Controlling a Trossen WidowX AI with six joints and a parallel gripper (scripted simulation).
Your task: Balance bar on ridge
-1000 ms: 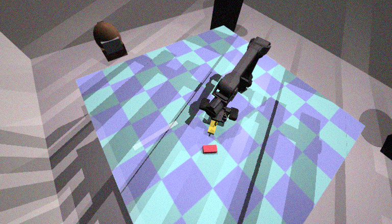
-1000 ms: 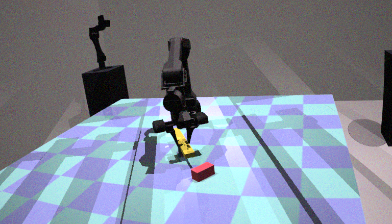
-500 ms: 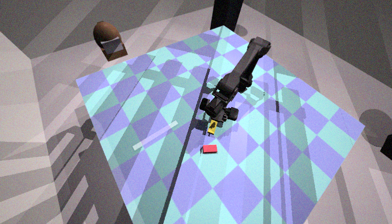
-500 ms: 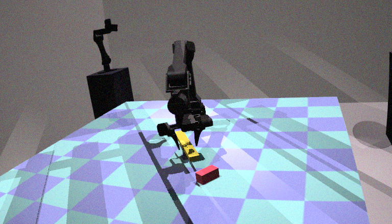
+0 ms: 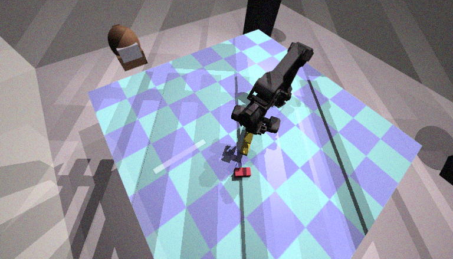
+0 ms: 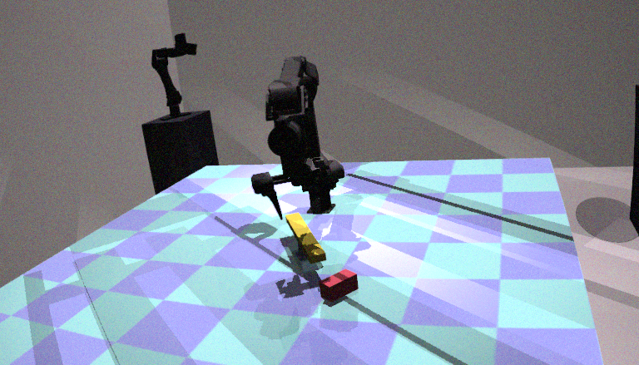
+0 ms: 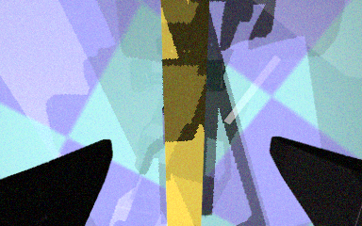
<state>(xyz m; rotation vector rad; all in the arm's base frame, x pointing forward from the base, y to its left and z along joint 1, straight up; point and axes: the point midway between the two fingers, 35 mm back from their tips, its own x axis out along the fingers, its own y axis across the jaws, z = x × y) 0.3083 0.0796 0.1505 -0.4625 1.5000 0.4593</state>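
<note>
A yellow bar lies just in front of the arm, running away from it, free of the fingers. In the wrist view a low dark teal ridge shows under it, sticking out on the bar's right side. In the exterior view the bar's near end sits lower than its far end; I cannot tell whether it touches the table. My gripper is open wide, with one finger on each side of the bar's far part and neither touching it.
A red block lies on the chequered table just beyond the bar's near end. A pale thin strip lies to my right. A black pillar stands off the table's back corner.
</note>
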